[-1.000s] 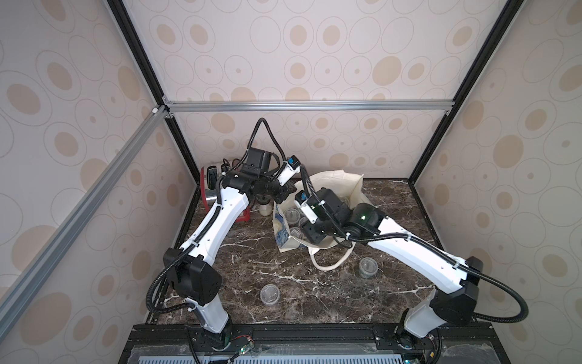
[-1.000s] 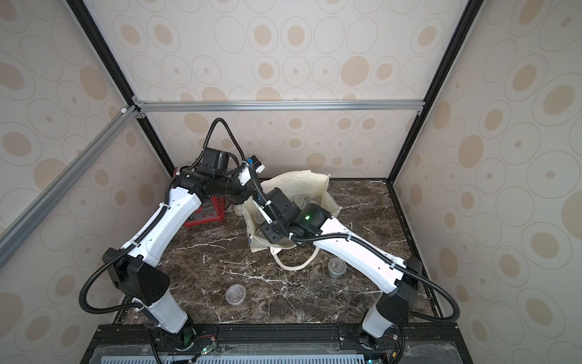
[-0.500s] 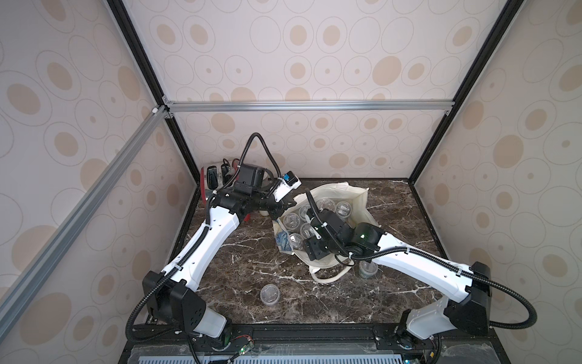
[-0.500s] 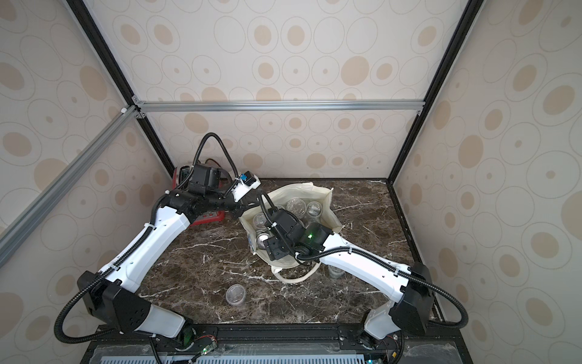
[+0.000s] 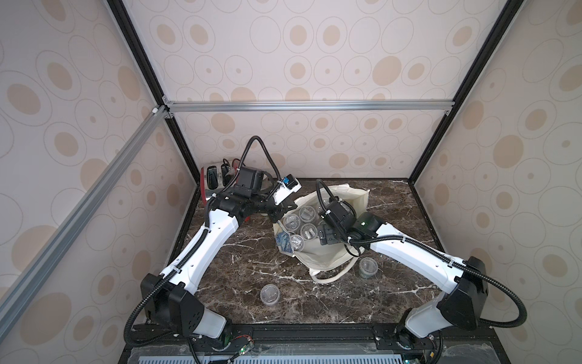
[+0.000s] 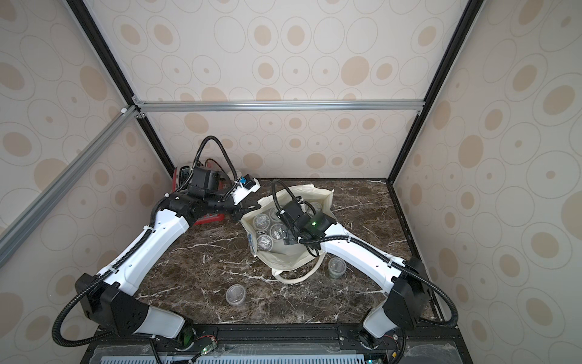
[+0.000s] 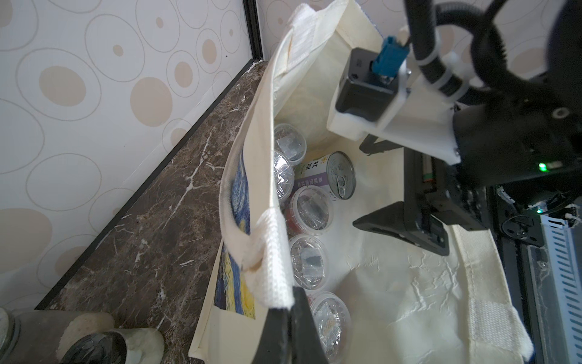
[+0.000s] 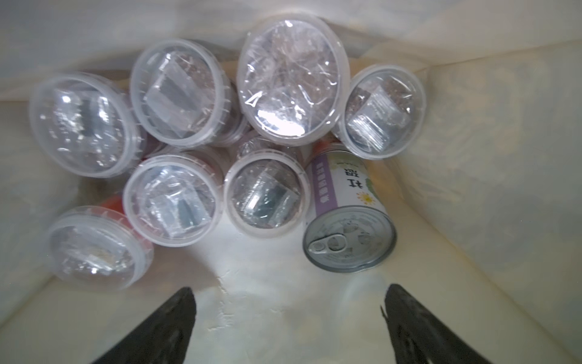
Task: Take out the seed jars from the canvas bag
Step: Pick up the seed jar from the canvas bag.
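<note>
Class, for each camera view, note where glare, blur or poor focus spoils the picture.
Right wrist view: bright glare on the clear round lids of the small plastic seed jars, and the open right pincer looks smeared. Left wrist view: the left pincer, shut on the cream canvas bag, is out of focus. Both top views: sharp, no strong glare.

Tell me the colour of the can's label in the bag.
The label is white with a purple band, clearest in the right wrist view.

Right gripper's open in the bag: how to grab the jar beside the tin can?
Grip the jar across its lid rim from above: the lid faces the right gripper. Tin can and neighbouring jar flank it, so likely place one jaw over bare bag floor.
</note>
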